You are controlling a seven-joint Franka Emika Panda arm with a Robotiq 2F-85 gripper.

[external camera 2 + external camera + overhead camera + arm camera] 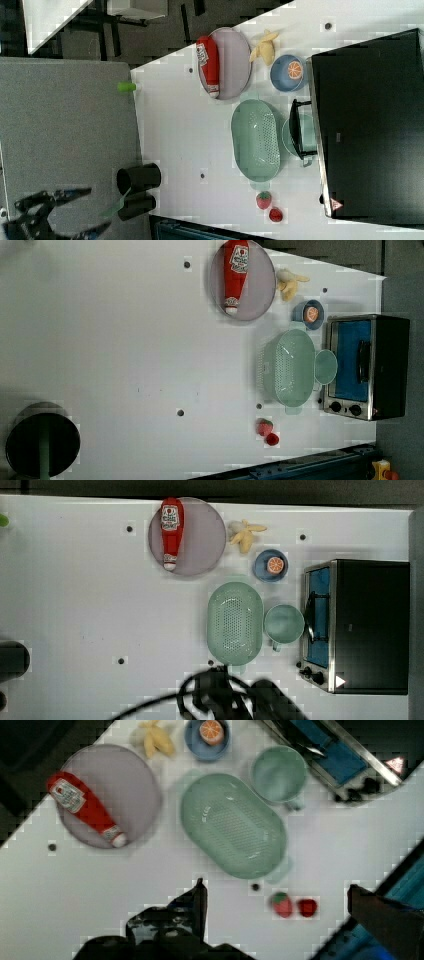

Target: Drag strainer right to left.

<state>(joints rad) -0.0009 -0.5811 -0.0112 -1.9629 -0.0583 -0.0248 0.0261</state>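
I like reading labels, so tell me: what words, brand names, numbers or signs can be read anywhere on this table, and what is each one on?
Ketchup bottle label: white with dark print, too blurred to read; no brand can be made out.
Toaster oven: a small red-edged warning triangle near one corner; whatever is inside it is too small to tell.
Strainer, cup, plate and table: no writing visible.

A robot lab's mock kitchen: white bolted table point(75, 605), toaster oven point(360, 625), toy banana point(246, 534).
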